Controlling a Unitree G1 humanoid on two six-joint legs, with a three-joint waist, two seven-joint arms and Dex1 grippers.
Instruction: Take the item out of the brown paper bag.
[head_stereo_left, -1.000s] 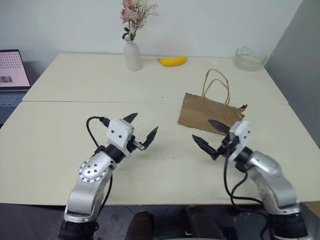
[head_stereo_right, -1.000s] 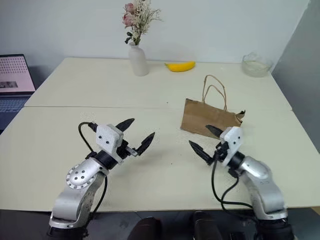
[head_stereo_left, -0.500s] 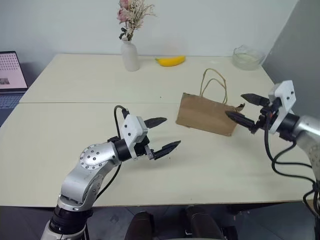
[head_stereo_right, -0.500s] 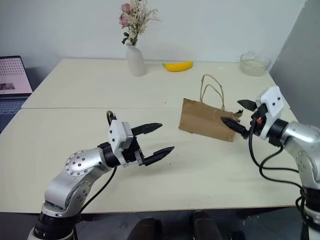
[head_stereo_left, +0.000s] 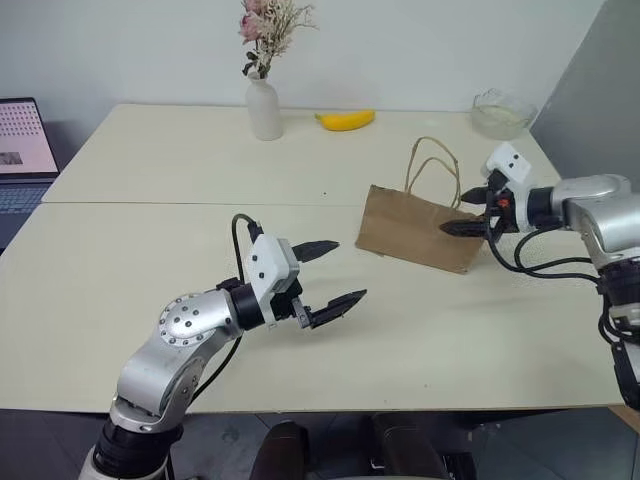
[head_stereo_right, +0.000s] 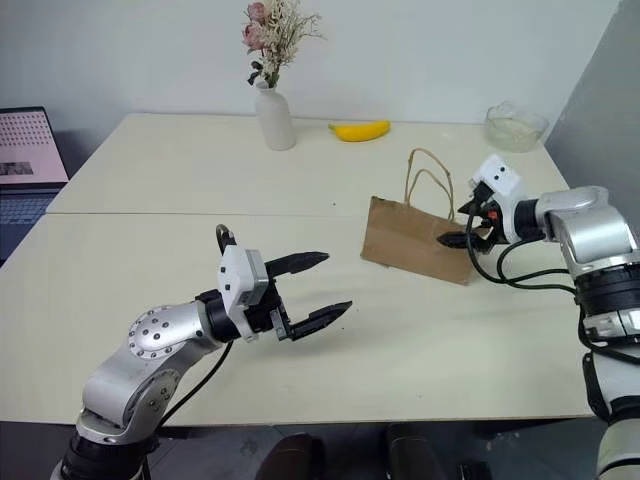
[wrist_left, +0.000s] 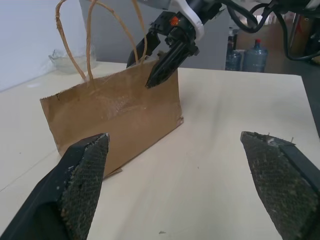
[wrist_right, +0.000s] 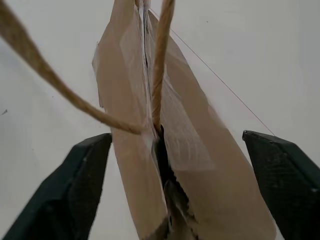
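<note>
Because the item is hidden inside the brown paper bag (head_stereo_left: 415, 229) near the table's (head_stereo_left: 150, 250) right edge, I am straddling its mouth with my empty, spread right gripper (head_stereo_left: 468, 210); left gripper (head_stereo_left: 330, 272) is waiting wide, empty.

Am looking at cream table (head_stereo_left: 150, 280), seam running across top. Plain white wall (head_stereo_left: 420, 40) standing behind; grey panel (head_stereo_left: 590, 90) rising at right. Laptop (head_stereo_left: 20, 150) glowing at left edge. Even lighting falling throughout.
</note>
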